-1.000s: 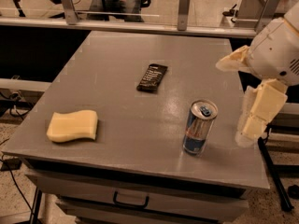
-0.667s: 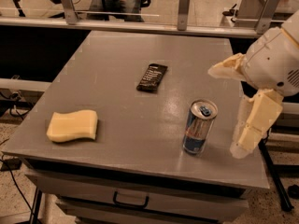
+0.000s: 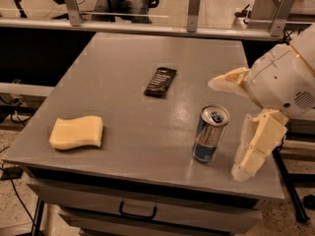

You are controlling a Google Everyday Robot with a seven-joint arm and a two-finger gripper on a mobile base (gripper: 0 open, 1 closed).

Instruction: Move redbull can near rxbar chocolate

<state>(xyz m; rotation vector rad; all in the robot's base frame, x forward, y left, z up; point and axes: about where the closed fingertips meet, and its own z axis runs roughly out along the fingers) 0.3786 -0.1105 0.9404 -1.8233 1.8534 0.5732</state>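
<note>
The redbull can stands upright on the grey table, near its front right part, blue pull tab on top. The rxbar chocolate, a flat dark bar with white text, lies near the table's middle, behind and left of the can. My gripper is open at the right of the can, its cream fingers spread wide: one fingertip is behind the can, the other is in front and to the right. The can is not between them and is not touched.
A yellow sponge lies at the front left of the table. A drawer with a handle is below the front edge. Metal rails and posts run along the back. The table's right edge is under my arm.
My gripper has moved left, closer to the can, with its fingers still spread. The can, the bar and the sponge have not moved.
</note>
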